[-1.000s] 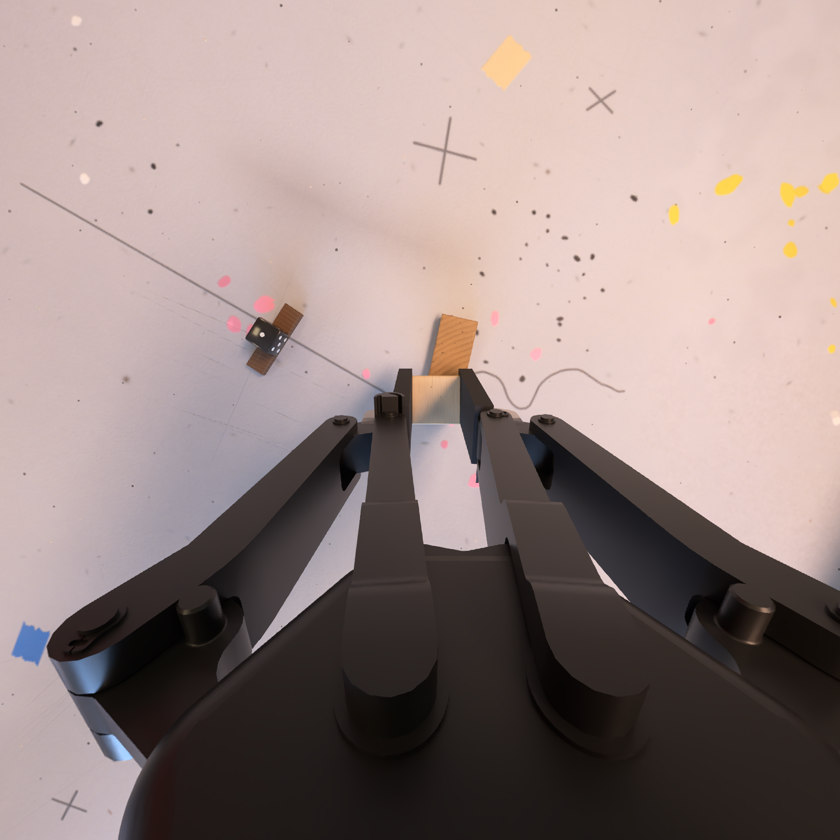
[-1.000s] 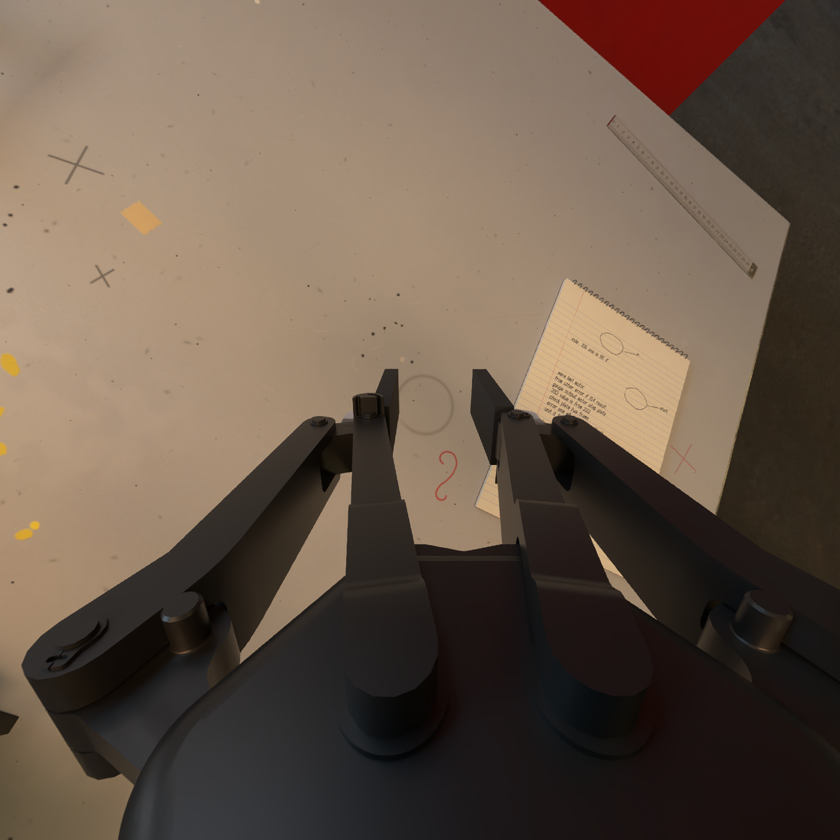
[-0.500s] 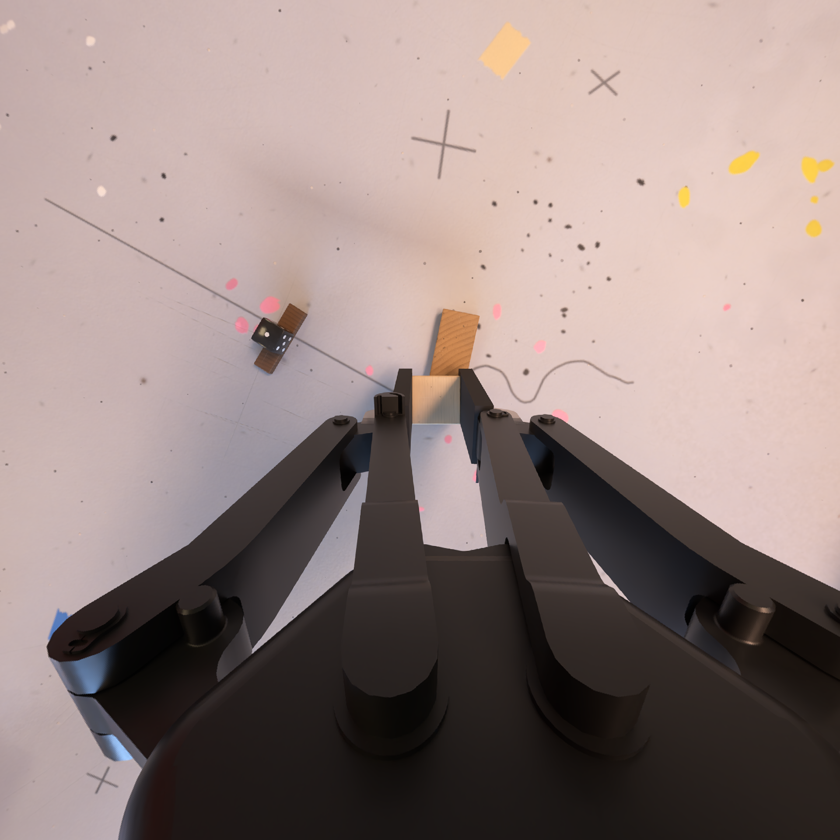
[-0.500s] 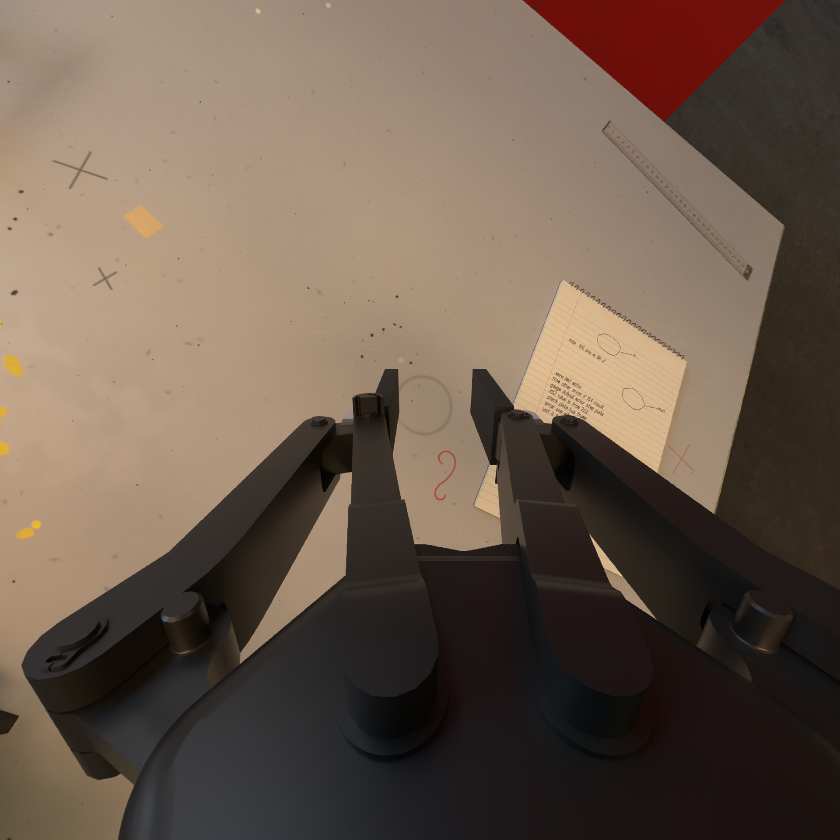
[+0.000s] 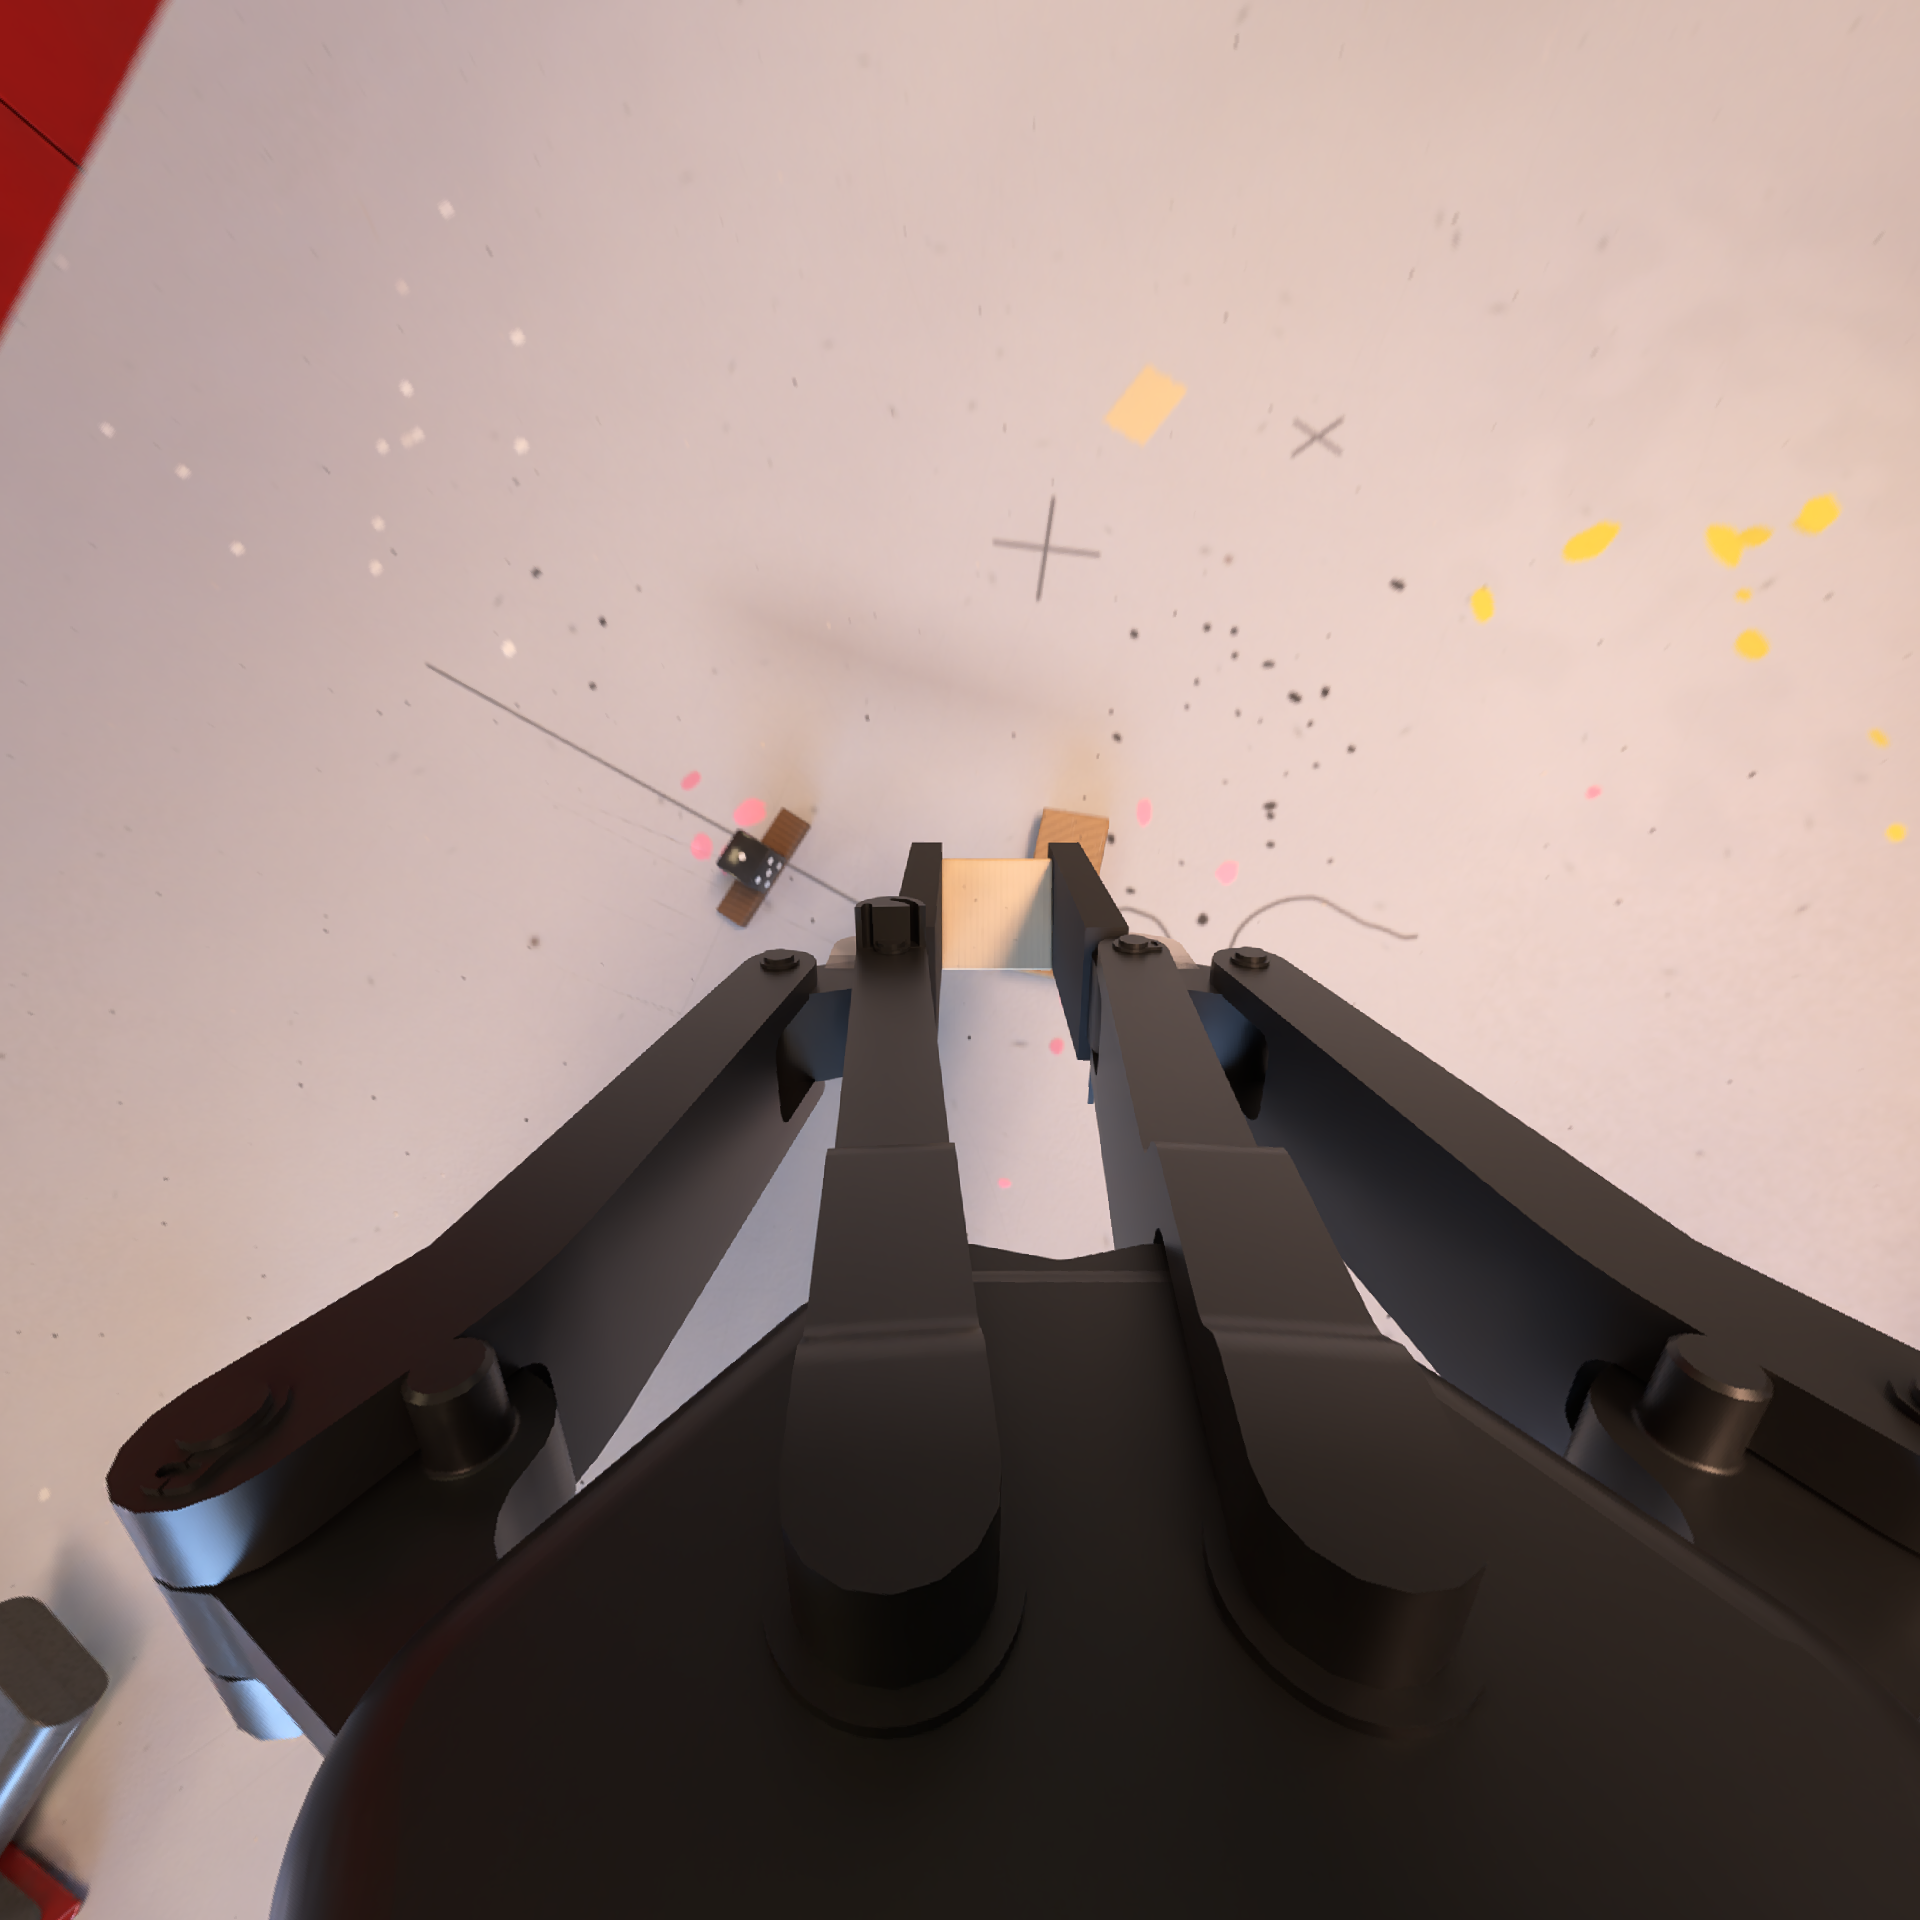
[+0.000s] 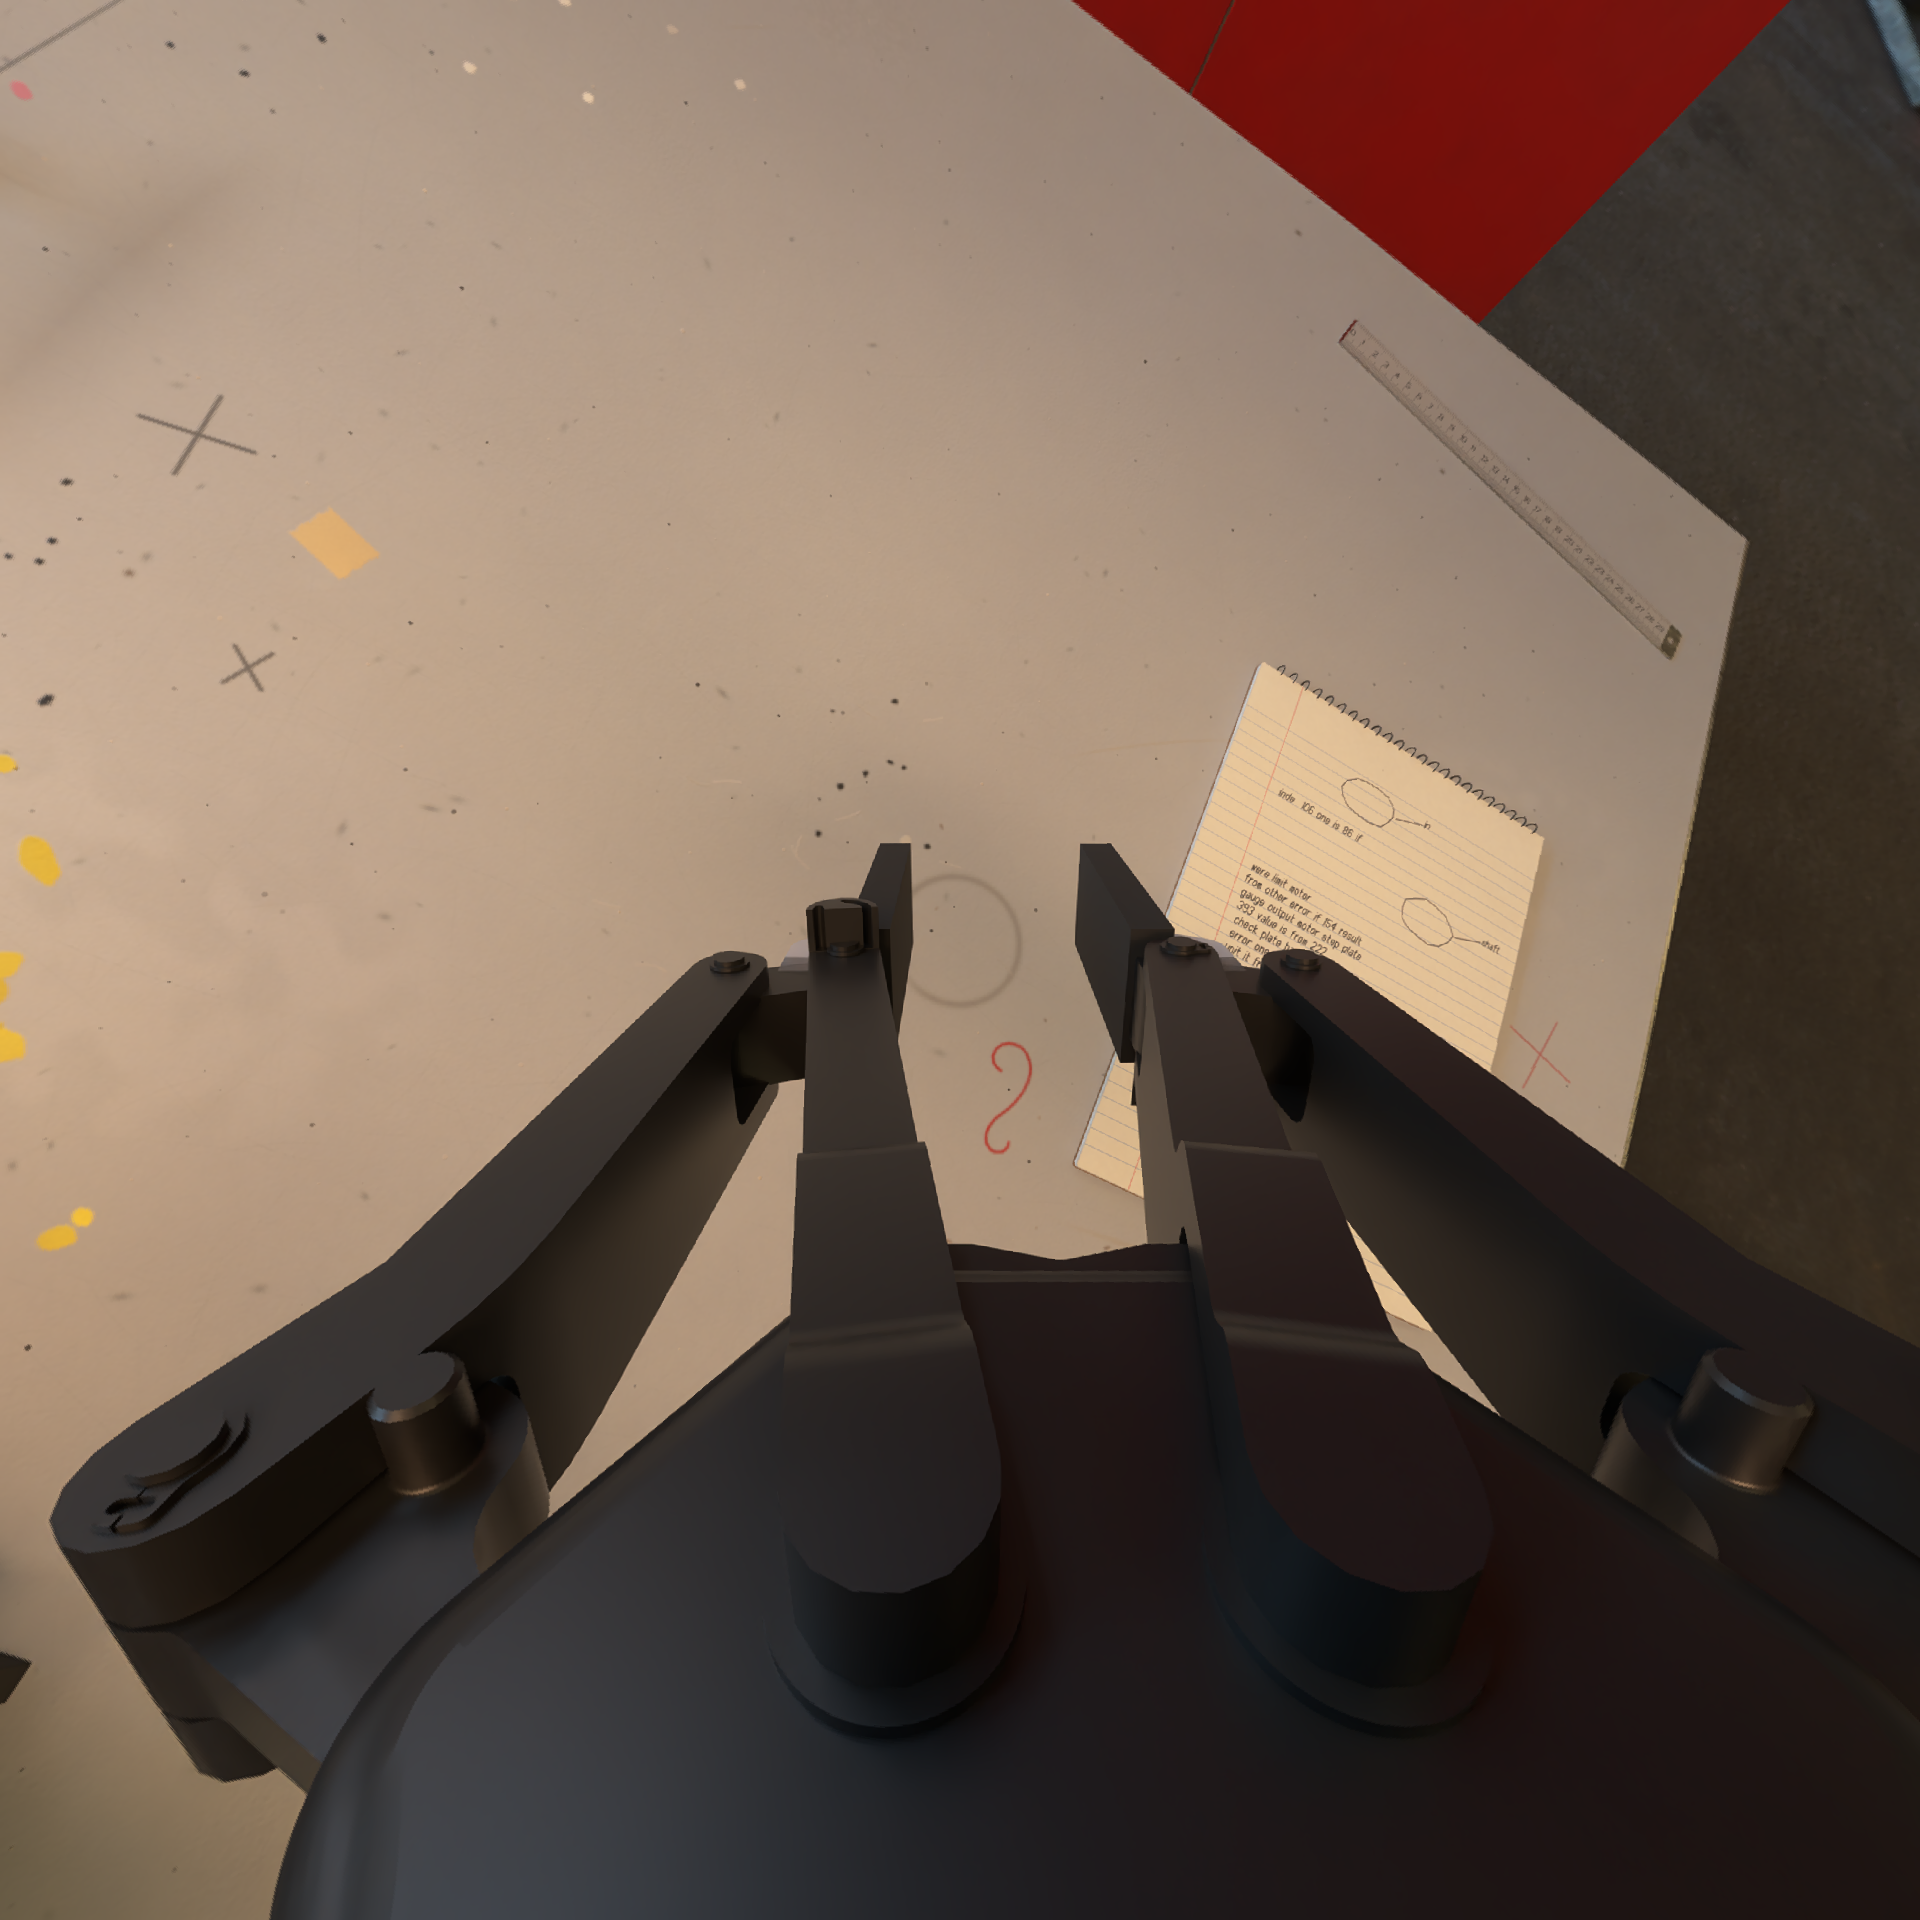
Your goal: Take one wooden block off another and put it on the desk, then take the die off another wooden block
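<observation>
One pale block (image 5: 992, 912) clamped in left gripper (image 5: 995, 883), above desk (image 5: 727, 416).

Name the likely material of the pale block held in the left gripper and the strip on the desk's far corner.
Pale block: likely unfinished light wood, matte, faintly grained.
Long grey strip: looks like a brushed-metal ruler with tick marks; plastic is possible.

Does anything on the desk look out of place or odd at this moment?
Nothing looks damaged. The desk carries paint flecks and pen marks. The black die sits on a wooden block, and the left gripper holds a pale block.
</observation>
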